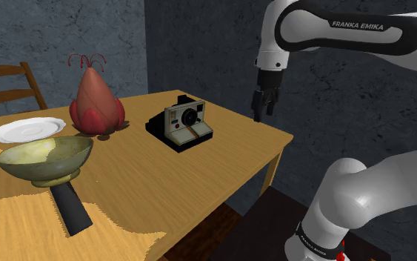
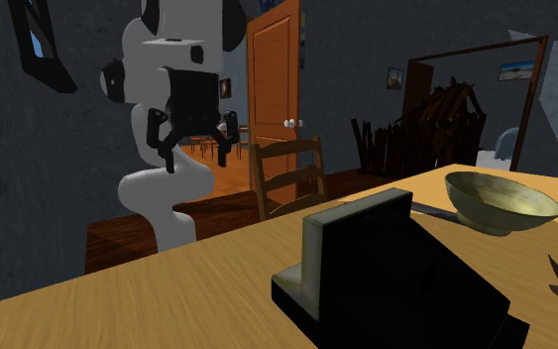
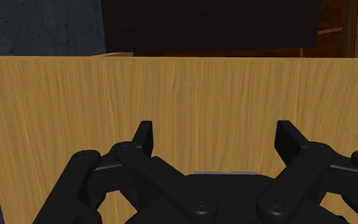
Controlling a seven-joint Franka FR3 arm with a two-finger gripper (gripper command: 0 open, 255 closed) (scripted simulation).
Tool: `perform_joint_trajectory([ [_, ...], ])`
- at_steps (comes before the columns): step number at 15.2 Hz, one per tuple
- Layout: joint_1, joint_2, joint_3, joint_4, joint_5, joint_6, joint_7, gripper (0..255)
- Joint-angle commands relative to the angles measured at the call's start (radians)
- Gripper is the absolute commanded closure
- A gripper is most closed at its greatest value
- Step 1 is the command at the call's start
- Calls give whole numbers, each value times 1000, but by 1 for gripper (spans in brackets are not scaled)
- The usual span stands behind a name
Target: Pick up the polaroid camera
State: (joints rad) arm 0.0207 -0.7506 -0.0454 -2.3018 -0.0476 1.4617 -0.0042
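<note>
Evidently the gripper (image 1: 263, 111) is hanging over the wooden table's (image 1: 199, 182) corner with its fingers standing apart and clasping nothing, probably readying an approach, while the polaroid camera (image 1: 183, 124) is sitting upright further along the tabletop, well apart from it.

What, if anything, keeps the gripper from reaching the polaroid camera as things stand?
Likely nothing. The gripper hangs, fingers open, over the table near its edge, to the shoulder view's right of the polaroid camera, with bare tabletop between them. The bowl and red bud stand beyond the camera.
</note>
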Motion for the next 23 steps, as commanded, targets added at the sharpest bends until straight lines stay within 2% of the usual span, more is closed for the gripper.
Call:
perform_joint_trajectory([
  [1, 0, 0, 0, 0, 0, 0, 0, 0],
  [6, 81, 180, -60, 112, -22, 90, -240, 0],
  [12, 170, 388, -102, 276, -7, 158, -523, 0],
  [18, 241, 578, -109, 459, 35, 183, -792, 0],
  [23, 287, 717, -87, 615, 73, 178, -1001, 0],
])
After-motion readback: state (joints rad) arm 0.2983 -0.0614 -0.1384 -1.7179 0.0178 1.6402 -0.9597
